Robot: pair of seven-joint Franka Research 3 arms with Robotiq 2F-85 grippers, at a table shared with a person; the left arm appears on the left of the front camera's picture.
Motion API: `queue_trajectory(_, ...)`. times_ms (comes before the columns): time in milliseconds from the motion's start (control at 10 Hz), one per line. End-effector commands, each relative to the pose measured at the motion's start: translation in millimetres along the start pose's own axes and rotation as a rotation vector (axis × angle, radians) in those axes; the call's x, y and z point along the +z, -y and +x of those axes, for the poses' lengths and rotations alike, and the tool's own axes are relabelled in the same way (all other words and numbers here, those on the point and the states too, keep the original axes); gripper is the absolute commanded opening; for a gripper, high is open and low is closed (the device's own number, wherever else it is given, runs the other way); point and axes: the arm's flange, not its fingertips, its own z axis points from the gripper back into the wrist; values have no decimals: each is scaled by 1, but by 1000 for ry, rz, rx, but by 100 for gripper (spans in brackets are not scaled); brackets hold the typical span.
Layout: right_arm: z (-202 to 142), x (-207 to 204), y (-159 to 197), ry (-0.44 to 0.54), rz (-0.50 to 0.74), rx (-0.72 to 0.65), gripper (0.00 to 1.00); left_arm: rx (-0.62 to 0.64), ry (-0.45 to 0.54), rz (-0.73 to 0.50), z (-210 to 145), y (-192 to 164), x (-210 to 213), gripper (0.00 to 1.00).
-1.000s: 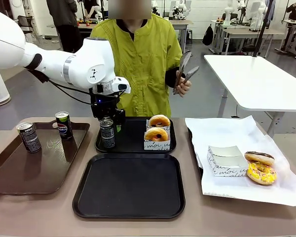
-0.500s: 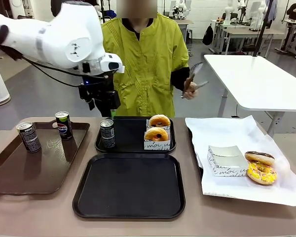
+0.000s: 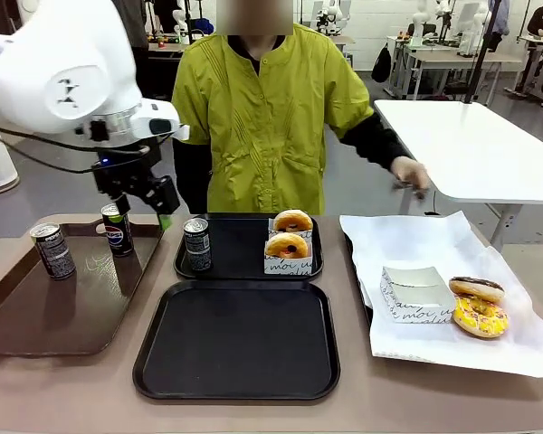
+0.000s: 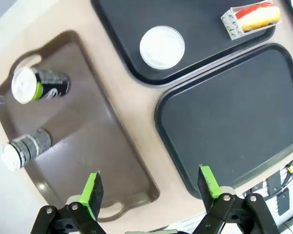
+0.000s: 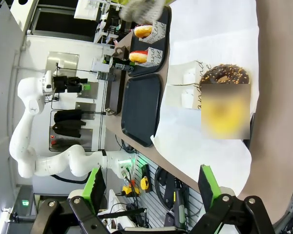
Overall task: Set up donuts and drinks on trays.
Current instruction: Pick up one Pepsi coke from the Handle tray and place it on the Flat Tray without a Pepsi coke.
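Hovering left claw (image 4: 150,185) above brown tray (image 4: 83,131) edge

White left arm (image 3: 63,86), green-padded black claw (image 4: 150,187)

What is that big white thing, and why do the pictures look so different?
The white thing is a robot arm. There are two, each ending in a pincer with two green-tipped fingers. The front view looks across the table at a person in a yellow-green shirt. The other two views come from small cameras on the wrists, looking along the fingers. The left pincer hangs open above the table, holding nothing; the right pincer is open and holds nothing too. On the brown tray stand two soda cans. The far black tray carries one can and two boxed donuts. A second black tray lies nearer. On the white paper sit a white box, a chocolate donut and a yellow donut.
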Motion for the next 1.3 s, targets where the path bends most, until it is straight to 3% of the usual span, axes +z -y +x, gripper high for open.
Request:
queue_trajectory(0,0,-2,-1,15,17,5,100,28,46,-38,-14,-16,2,100)
queue_trajectory(100,0,-2,-1,15,17,5,100,0,0,0,0,0,0,100)
queue_trajectory(600,0,-2,-1,15,17,5,100,0,0,-11,-5,1,-2,100)
queue_trajectory(800,0,-2,-1,15,17,5,100,67,-24,-44,17,-70,14,100)
queue_trajectory(1000,0,-2,-1,15,17,5,100,188,-33,-90,-19,-135,10,100)
queue_trajectory(1200,0,-2,-1,15,17,5,100,268,-82,-111,-16,-186,-3,100)
